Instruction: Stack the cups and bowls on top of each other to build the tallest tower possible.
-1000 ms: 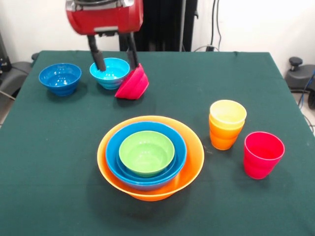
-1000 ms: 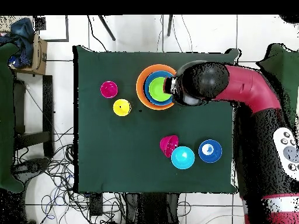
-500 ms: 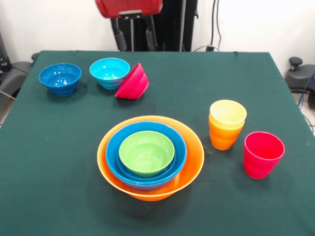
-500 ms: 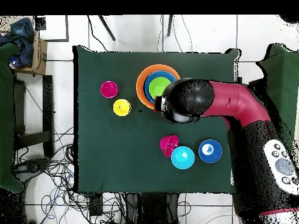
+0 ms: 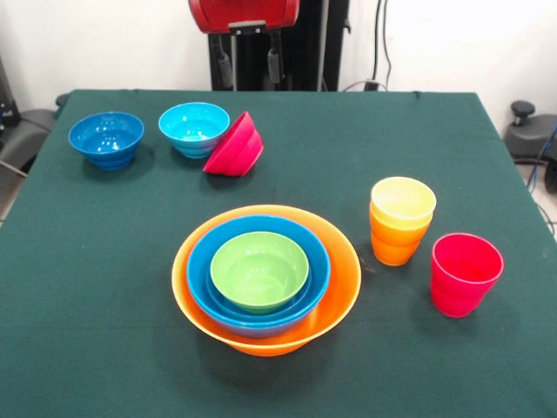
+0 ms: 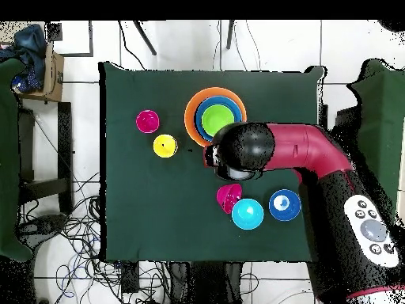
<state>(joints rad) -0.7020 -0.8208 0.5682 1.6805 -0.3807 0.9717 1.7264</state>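
The tower is a very large orange bowl [image 5: 345,287] holding large blue bowls [image 5: 201,261] and a green bowl [image 5: 259,270]; it also shows in the overhead view [image 6: 191,119]. A red bowl [image 5: 235,145] lies tilted on its side against a light-blue bowl [image 5: 193,128]. A dark-blue bowl [image 5: 106,138] stands to their left. A yellow cup [image 5: 402,201] sits nested in an orange cup [image 5: 395,245], with a red cup [image 5: 465,273] beside them. My gripper [image 5: 251,68] hangs high over the middle of the table, open and empty.
The table [image 5: 104,261] has a dark green cloth. In the overhead view my arm [image 6: 285,150] reaches across between the tower and the small bowls [image 6: 247,214]. Cables and a box lie on the floor [image 6: 47,63] beside the table.
My gripper has moved toward the table's far edge. The red bowl stays tilted against the light-blue bowl.
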